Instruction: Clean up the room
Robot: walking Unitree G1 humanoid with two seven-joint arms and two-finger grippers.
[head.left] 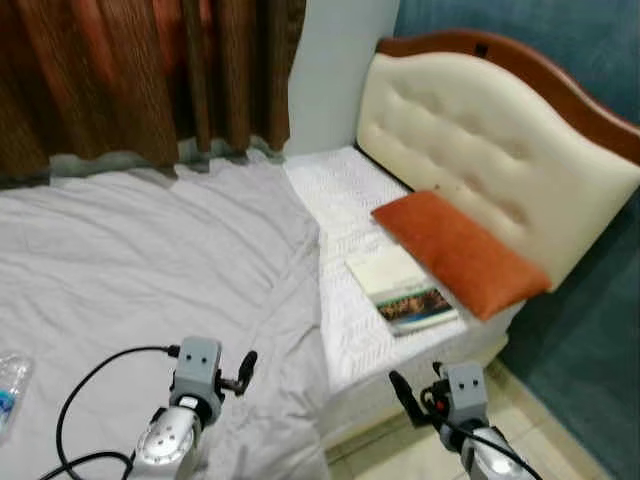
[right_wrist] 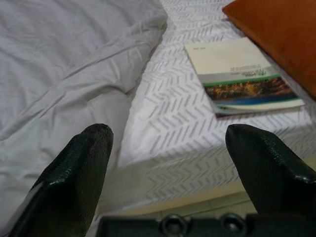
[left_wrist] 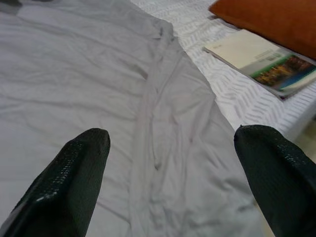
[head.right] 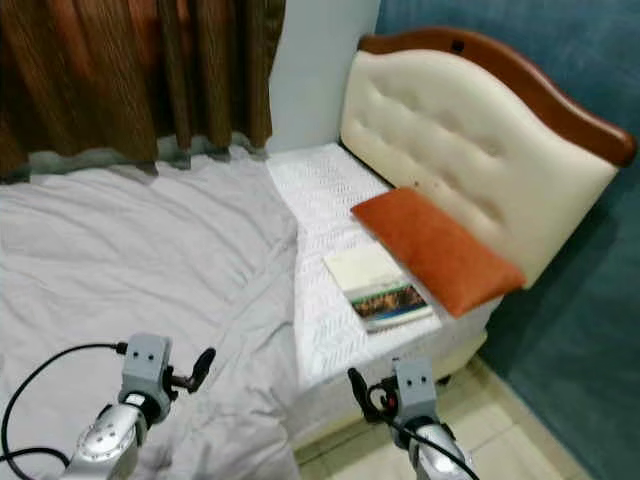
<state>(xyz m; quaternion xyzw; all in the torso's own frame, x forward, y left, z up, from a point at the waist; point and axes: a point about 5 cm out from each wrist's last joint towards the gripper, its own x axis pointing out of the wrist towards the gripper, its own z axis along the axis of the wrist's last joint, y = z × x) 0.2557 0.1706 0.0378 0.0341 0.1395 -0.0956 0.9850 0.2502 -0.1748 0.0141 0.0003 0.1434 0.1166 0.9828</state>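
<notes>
A grey blanket (head.left: 150,260) lies rumpled over most of the bed. On the bare white patterned mattress (head.left: 345,195) by the headboard rest an orange pillow (head.left: 455,250) and a book (head.left: 400,290) with a landscape photo on its cover. A clear plastic bottle (head.left: 10,385) lies on the blanket at the far left. My left gripper (left_wrist: 170,133) hovers open over the blanket's edge. My right gripper (right_wrist: 168,128) stands open just off the bed's side, facing the book (right_wrist: 237,76).
A cream tufted headboard (head.left: 480,130) with wood trim backs the bed. Brown curtains (head.left: 130,70) hang behind it. A teal wall (head.left: 590,330) runs on the right, with a strip of tiled floor (head.left: 400,455) between it and the bed.
</notes>
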